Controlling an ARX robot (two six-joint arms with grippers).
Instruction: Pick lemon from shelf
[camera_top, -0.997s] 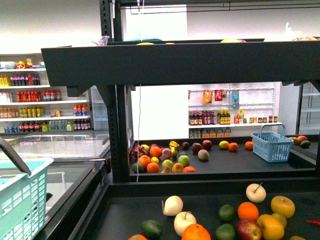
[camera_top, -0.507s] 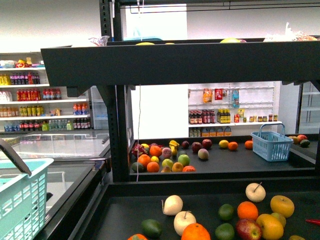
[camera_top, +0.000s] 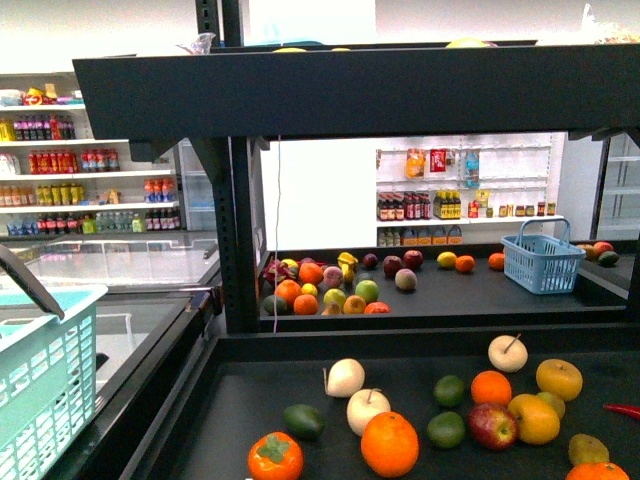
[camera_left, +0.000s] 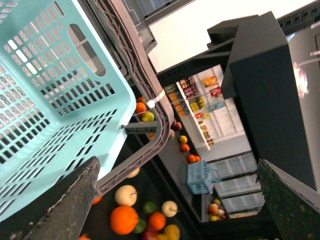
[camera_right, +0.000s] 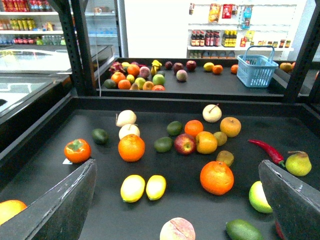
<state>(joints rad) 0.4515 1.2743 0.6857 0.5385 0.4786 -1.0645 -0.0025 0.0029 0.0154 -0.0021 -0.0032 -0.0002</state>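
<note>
right hand (camera_right: 176, 169) open over shelf (camera_right: 46, 136) tray, lemon (camera_right: 132, 188) beside second lemon (camera_right: 156, 187), left hand (camera_left: 178, 162) open by teal basket (camera_left: 45, 95)

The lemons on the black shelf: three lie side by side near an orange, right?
Not three but two: one lemon and a second lemon lie side by side near an orange on the black shelf. The right wrist view shows it.

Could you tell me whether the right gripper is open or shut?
Open: on the right gripper the dark jaws stand wide apart, with nothing gripped between them.
</note>
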